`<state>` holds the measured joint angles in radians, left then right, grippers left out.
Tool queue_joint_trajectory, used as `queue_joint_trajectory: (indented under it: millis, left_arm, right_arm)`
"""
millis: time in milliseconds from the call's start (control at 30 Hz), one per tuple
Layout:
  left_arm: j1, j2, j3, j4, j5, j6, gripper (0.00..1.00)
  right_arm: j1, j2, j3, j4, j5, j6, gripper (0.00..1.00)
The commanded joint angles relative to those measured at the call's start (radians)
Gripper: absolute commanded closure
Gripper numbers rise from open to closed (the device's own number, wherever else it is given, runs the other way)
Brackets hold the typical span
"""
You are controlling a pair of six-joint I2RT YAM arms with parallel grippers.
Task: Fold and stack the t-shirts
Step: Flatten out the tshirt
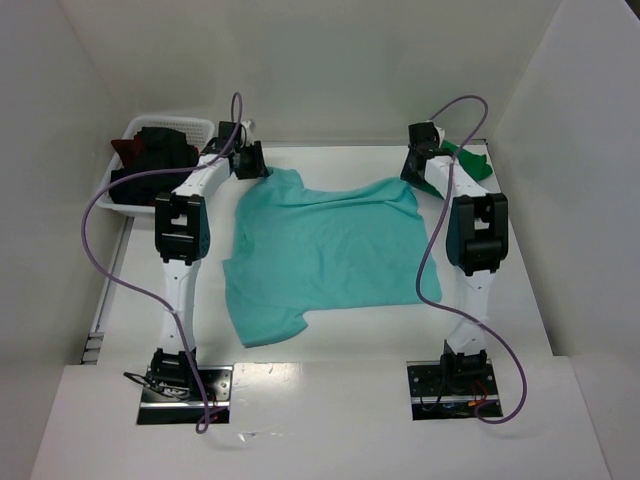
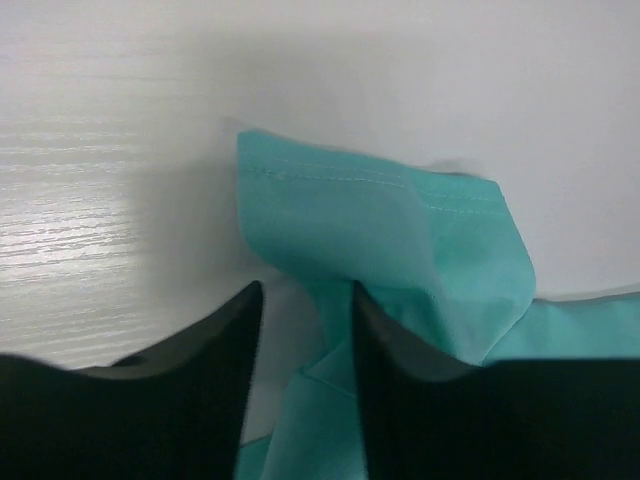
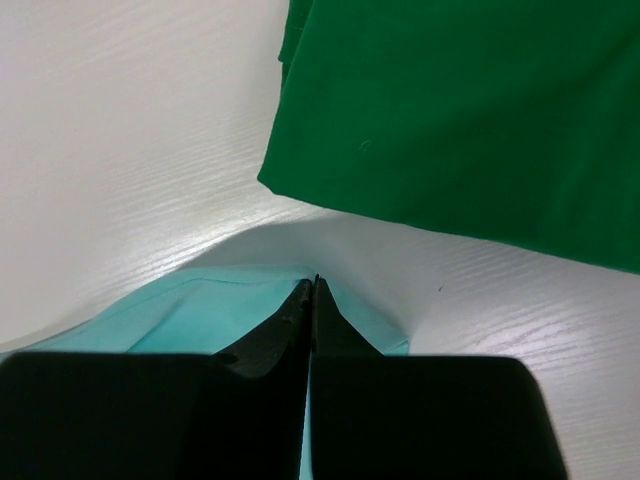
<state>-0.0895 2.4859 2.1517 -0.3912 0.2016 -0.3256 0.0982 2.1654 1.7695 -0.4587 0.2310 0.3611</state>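
Between left tool tips, teal t-shirt hem

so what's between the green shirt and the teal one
Only bare white table separates the green shirt from the teal shirt; the right wrist view shows it.

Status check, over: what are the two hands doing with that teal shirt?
Left hand open astride teal t-shirt corner. Right hand shut on its far edge. Shirt spread flat. Green t-shirt beside right hand, not blocking.
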Motion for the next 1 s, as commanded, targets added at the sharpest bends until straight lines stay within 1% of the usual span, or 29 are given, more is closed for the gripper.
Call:
queue_joint_trajectory:
  millis: [0, 33, 200, 233, 367, 633, 700, 733, 767, 800, 833, 933, 967]
  left_arm:
    - [-0.003, 0.05, 0.063, -0.011, 0.01, -0.018, 0.56]
    - [-0.003, 0.06, 0.063, -0.02, -0.001, -0.018, 0.61]
    - [-0.003, 0.08, 0.1, -0.02, -0.022, -0.038, 0.74]
    - [-0.003, 0.08, 0.112, -0.02, -0.039, -0.047, 0.84]
    - [-0.003, 0.08, 0.132, -0.02, -0.1, -0.047, 1.0]
    - [-0.003, -0.008, 0.151, 0.0, -0.175, -0.026, 1.0]
    - [-0.003, -0.021, 0.161, 0.009, -0.176, -0.013, 1.0]
    - [-0.003, -0.003, 0.178, -0.018, -0.154, -0.013, 1.0]
    - [-0.003, 0.014, 0.204, -0.043, -0.154, -0.004, 0.94]
    - [-0.003, 0.031, 0.267, -0.069, -0.154, -0.004, 0.83]
    - [-0.003, 0.069, 0.296, -0.118, -0.14, -0.004, 0.77]
    - [-0.003, 0.131, 0.382, -0.176, -0.082, 0.005, 0.61]
    - [-0.003, 0.14, 0.395, -0.176, -0.07, 0.005, 0.59]
  right_arm:
    - [-0.005, 0.02, 0.056, -0.006, 0.027, -0.023, 1.0]
    - [-0.005, 0.02, 0.067, -0.006, 0.027, -0.024, 1.0]
    - [-0.005, 0.03, 0.085, -0.015, 0.036, -0.033, 1.0]
    - [-0.005, 0.039, 0.085, -0.015, 0.036, -0.033, 1.0]
    - [-0.014, 0.039, 0.114, -0.024, 0.036, -0.033, 1.0]
    - [-0.023, 0.018, 0.143, -0.034, 0.027, -0.042, 1.0]
    - [-0.023, 0.017, 0.143, -0.025, 0.027, -0.042, 1.0]
    - [-0.023, 0.017, 0.134, -0.024, 0.027, -0.042, 1.0]
    - [-0.023, 0.017, 0.134, -0.024, 0.027, -0.042, 1.0]
    - [-0.023, 0.017, 0.134, -0.024, 0.027, -0.042, 1.0]
    - [-0.023, 0.017, 0.134, -0.024, 0.027, -0.042, 1.0]
    - [-0.023, 0.027, 0.134, -0.024, 0.018, -0.042, 1.0]
    - [-0.023, 0.027, 0.134, -0.024, 0.018, -0.042, 1.0]
